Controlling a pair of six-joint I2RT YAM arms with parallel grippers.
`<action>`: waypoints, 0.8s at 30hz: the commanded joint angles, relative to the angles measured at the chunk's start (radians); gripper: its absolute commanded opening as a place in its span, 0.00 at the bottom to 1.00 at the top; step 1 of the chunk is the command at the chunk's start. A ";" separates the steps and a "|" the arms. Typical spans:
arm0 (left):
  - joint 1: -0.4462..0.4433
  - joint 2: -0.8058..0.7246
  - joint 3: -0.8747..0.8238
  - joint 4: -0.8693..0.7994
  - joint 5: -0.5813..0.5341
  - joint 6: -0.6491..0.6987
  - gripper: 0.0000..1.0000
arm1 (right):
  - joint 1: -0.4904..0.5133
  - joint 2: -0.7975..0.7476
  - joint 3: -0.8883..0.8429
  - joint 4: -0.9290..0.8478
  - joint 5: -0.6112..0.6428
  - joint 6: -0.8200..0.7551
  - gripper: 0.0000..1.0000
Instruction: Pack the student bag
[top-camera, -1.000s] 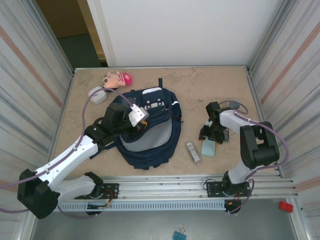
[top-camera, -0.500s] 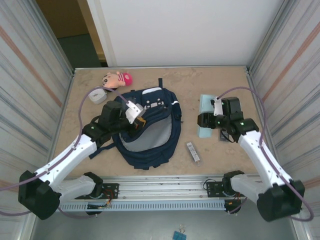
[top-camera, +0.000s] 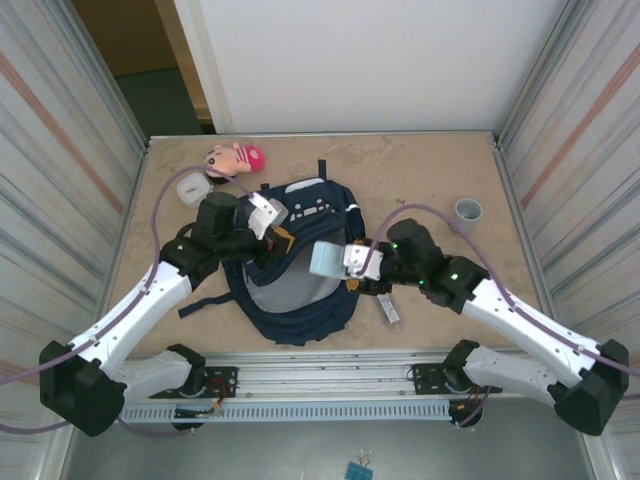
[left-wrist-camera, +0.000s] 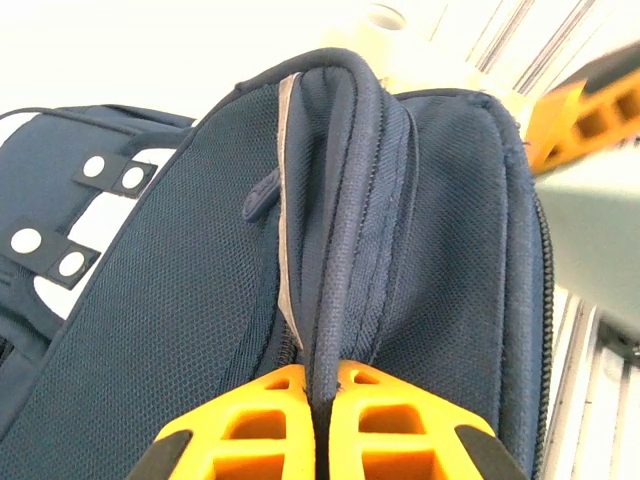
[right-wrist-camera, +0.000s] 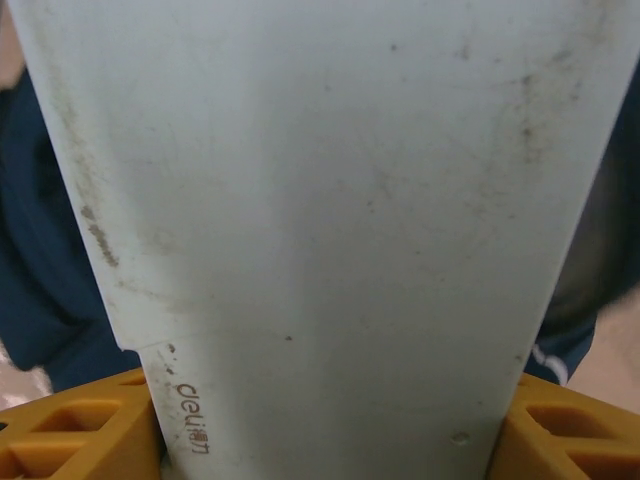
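The student bag (top-camera: 300, 300), a navy-blue backpack with white patches, lies open in the middle of the table. My left gripper (top-camera: 277, 238) is shut on the bag's upper rim (left-wrist-camera: 330, 300), holding the mouth up. My right gripper (top-camera: 345, 262) is shut on a pale blue flat box (top-camera: 327, 259), which hangs over the bag's right edge above the opening. In the right wrist view the box (right-wrist-camera: 320, 230) sits between the orange fingers (right-wrist-camera: 70, 430), with dark bag fabric (right-wrist-camera: 40, 280) behind it.
A pink-and-tan plush doll (top-camera: 234, 158) and a white round case (top-camera: 193, 187) lie at the back left. A grey cup (top-camera: 468, 210) stands at the right. A small silver stick (top-camera: 389, 309) lies right of the bag. Corrugated walls close in both sides.
My right arm has carried the pale blue box from the table's right side leftward to over the bag. The grey cup it hid now shows. The left gripper kept its hold.
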 joint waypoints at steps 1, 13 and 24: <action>0.002 -0.009 0.084 0.069 0.111 -0.011 0.04 | 0.077 0.086 -0.003 0.074 0.187 -0.274 0.56; 0.006 0.001 0.111 0.062 0.112 -0.010 0.05 | 0.135 0.344 0.082 0.232 0.249 -0.360 0.64; 0.022 -0.004 0.085 0.079 0.107 -0.020 0.05 | 0.133 0.265 0.047 0.207 0.255 -0.036 0.76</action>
